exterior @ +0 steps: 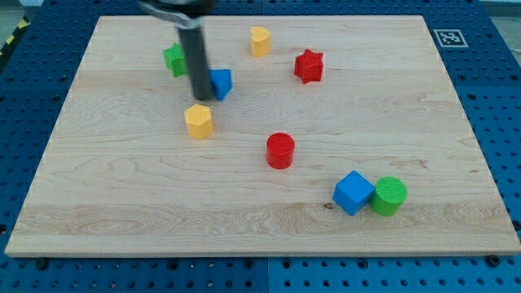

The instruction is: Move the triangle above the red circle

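The blue triangle [221, 83] lies in the upper left part of the wooden board [423, 114]. The red circle [280, 150] stands near the board's middle, below and to the right of the triangle. My rod comes down from the view's top, and my tip [200, 98] rests against the triangle's left side. The rod hides the triangle's left edge.
A green block [173, 59] sits just left of the rod, partly hidden. A yellow hexagon [199, 121] lies just below the tip. A yellow block [260, 41] and a red star [308, 66] are near the top. A blue cube [353, 192] touches a green cylinder [389, 196] at lower right.
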You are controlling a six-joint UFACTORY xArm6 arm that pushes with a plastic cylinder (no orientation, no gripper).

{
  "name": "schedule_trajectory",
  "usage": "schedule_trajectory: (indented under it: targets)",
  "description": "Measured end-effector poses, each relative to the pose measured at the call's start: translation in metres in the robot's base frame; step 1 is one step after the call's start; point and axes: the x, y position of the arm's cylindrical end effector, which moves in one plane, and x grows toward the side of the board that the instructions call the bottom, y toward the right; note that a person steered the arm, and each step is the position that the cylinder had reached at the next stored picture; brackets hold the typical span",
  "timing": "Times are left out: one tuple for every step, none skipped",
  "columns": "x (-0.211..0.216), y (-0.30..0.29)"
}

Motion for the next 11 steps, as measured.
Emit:
schedule_trajectory:
  targets:
    - [0.021,0.064]
    - [0.021,0.035]
    - [0.021,-0.008]
    - [-0.007,-0.011]
    - [-0.041,-0.010]
    - [-0.056,-0.015]
    - [-0.069,-0.020]
    - [-0.049,0.018]
    - [0.017,0.070]
    - [0.037,0.098]
    - [0.027,0.055]
